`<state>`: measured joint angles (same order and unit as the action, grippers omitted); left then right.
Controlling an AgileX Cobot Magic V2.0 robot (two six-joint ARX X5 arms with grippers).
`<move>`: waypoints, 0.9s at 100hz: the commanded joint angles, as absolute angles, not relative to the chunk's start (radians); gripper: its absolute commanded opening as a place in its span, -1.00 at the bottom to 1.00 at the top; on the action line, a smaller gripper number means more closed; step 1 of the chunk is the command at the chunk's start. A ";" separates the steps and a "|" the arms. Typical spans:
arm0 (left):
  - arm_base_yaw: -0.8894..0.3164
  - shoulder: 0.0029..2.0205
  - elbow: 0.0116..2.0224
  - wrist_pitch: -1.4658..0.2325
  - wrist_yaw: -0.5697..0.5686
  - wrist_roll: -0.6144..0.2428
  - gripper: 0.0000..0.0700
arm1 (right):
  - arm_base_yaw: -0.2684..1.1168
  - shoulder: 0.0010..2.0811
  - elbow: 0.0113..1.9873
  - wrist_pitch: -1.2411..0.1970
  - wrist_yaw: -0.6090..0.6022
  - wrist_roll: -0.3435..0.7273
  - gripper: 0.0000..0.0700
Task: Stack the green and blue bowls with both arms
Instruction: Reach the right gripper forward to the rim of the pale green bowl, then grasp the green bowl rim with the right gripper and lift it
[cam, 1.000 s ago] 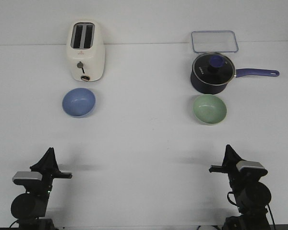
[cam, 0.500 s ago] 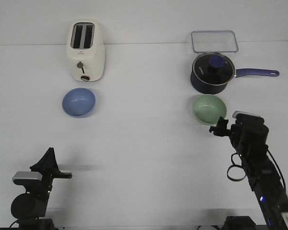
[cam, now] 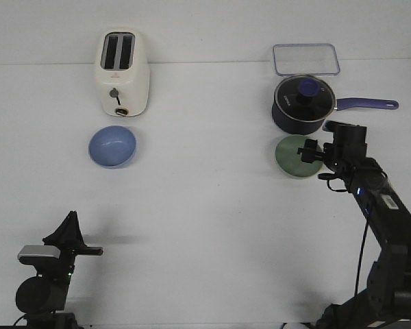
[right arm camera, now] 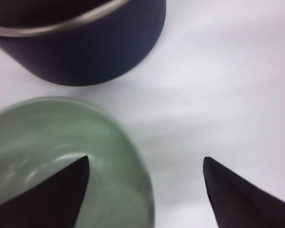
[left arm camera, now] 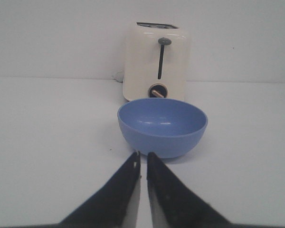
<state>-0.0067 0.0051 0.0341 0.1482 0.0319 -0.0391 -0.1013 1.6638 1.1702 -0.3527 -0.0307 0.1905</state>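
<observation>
The blue bowl (cam: 112, 146) sits on the white table in front of the toaster; in the left wrist view it (left arm camera: 162, 126) stands just beyond my left gripper (left arm camera: 142, 154), which is shut and empty. That gripper (cam: 74, 233) rests low at the front left. The green bowl (cam: 291, 156) sits in front of the saucepan. My right gripper (cam: 311, 155) is open over the bowl's right rim; in the right wrist view one fingertip (right arm camera: 78, 168) is over the bowl's inside (right arm camera: 47, 147), the other outside it.
A cream toaster (cam: 123, 72) stands behind the blue bowl. A dark blue lidded saucepan (cam: 303, 104) with a long handle (cam: 368, 104) stands right behind the green bowl, close to the right gripper. A clear lid or tray (cam: 306, 59) lies at the back right.
My right arm has come down from its rest pose at the front right and reached forward to the green bowl's right rim. The left arm and both bowls have not moved.
</observation>
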 commanded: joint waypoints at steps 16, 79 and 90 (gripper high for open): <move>-0.006 0.003 0.015 0.159 0.034 -0.038 -0.96 | -0.107 1.774 1.244 -0.398 -0.034 0.181 -0.33; -0.006 0.003 0.015 0.159 0.034 -0.038 -0.96 | -0.087 1.438 1.257 -0.559 -0.289 0.158 -1.00; -0.006 0.003 0.015 0.159 0.034 -0.038 -0.96 | -0.045 1.339 1.206 -0.558 -0.341 0.159 -1.00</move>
